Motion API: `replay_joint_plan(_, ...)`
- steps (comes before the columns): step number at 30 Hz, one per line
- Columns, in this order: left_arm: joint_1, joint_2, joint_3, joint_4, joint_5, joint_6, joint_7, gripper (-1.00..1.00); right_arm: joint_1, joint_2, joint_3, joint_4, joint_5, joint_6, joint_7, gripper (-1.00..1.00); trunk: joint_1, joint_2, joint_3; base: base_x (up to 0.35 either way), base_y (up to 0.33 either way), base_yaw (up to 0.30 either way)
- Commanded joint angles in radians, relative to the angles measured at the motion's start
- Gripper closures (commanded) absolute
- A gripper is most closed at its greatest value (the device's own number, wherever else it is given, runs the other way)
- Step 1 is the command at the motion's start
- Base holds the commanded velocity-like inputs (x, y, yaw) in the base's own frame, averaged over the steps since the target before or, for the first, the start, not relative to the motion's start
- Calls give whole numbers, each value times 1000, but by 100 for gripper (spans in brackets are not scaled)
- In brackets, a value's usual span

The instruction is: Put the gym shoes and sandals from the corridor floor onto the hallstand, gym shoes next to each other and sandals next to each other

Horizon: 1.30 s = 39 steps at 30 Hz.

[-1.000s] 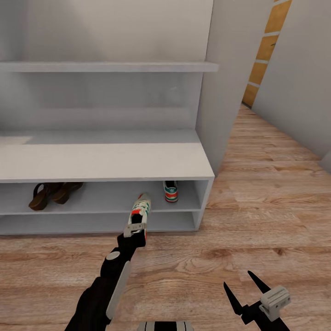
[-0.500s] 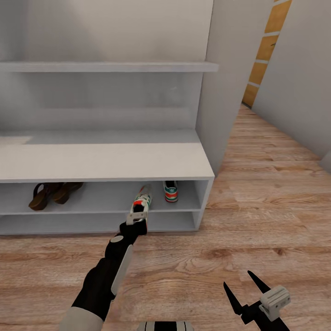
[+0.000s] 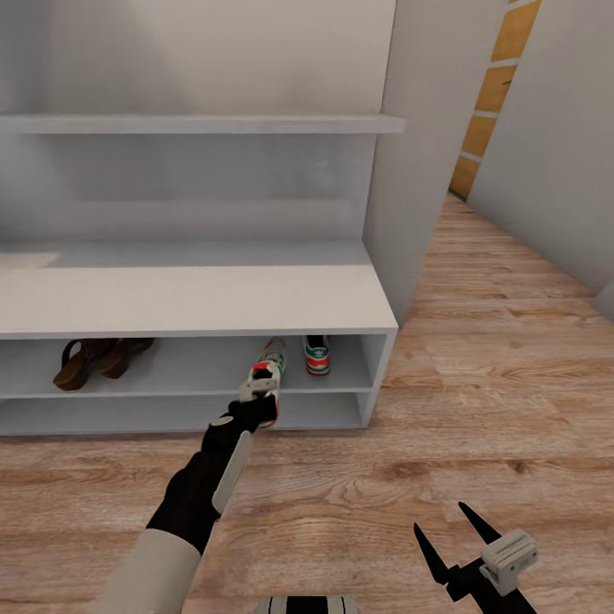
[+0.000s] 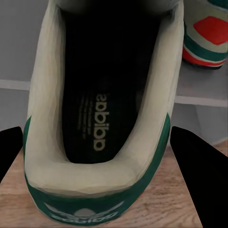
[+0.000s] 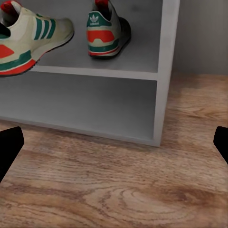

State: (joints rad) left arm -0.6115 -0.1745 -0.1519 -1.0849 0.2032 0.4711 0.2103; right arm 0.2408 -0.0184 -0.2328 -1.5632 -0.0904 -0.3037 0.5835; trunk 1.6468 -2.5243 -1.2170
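One gym shoe (image 3: 317, 354) stands on the upper tier of the hallstand (image 3: 196, 298), near its right end. My left gripper (image 3: 258, 394) is shut on the heel of the other gym shoe (image 3: 268, 368), whose toe reaches into that same tier just left of the first. In the left wrist view the dark fingers (image 4: 197, 159) flank the held gym shoe (image 4: 102, 95). The two sandals (image 3: 98, 358) lie side by side at the tier's left end. My right gripper (image 3: 440, 518) hangs open over the corridor floor (image 3: 477, 401). The right wrist view shows both shoes (image 5: 33, 35) (image 5: 107, 26).
A tall white side panel (image 3: 426, 153) rises right of the hallstand, with a high shelf (image 3: 205, 124) across its back. The corridor runs on to the right past an orange-panelled door (image 3: 495, 94). The lower tier (image 3: 170, 414) has nothing in it.
My left arm has stretched forward, carrying the gym shoe from in front of the hallstand into the upper tier, closer to the other shoe. The right arm has stayed still.
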Motion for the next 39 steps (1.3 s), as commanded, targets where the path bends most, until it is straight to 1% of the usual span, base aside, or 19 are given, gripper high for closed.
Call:
replay_joint_plan(1, -8, 0, 0, 13, 3, -1, 0, 100, 0, 0, 1, 0, 0, 0, 0, -100, 0, 0, 0, 0, 0, 0)
replay_joint_plan(4, -24, 0, 0, 45, 11, -4, 0, 100, 0, 0, 1, 0, 0, 0, 0, -100, 0, 0, 0, 0, 0, 0)
replay_joint_plan(8, -33, 0, 0, 64, 15, -6, 0, 100, 0, 0, 1, 0, 0, 0, 0, -100, 0, 0, 0, 0, 0, 0)
replay_joint_plan(14, -42, 0, 0, 84, 18, -14, 0, 100, 0, 0, 2, 0, 1, 0, -1, -100, 0, 0, 0, 0, 0, 0)
replay_joint_plan(20, -60, 0, 0, 129, 20, -31, 0, 100, 0, 0, 2, 0, 1, 0, -2, -100, 0, 0, 0, 0, 0, 0)
replay_joint_plan(23, -77, 0, 0, 171, 27, -52, 0, 100, 0, 0, 3, 0, 1, 0, -2, -100, 0, 0, 0, 0, 0, 0)
replay_joint_plan(26, -97, 0, 0, 220, 41, -76, 0, 100, 0, 0, 3, 0, 1, 0, -2, -100, 0, 0, 0, 0, 0, 0)
replay_joint_plan(27, -97, 0, 0, 220, 41, -76, 0, 100, 0, 0, 3, 0, 1, 0, -2, -100, 0, 0, 0, 0, 0, 0)
replay_joint_plan(32, -129, 0, 0, 290, 57, -113, 0, 100, 0, 0, 3, 0, 1, 0, -2, -100, 0, 0, 0, 0, 0, 0)
replay_joint_plan(39, -149, 0, 0, 321, 64, -129, 0, 100, 0, 0, 3, 1, 2, 0, -2, -100, 0, 0, 0, 0, 0, 0)
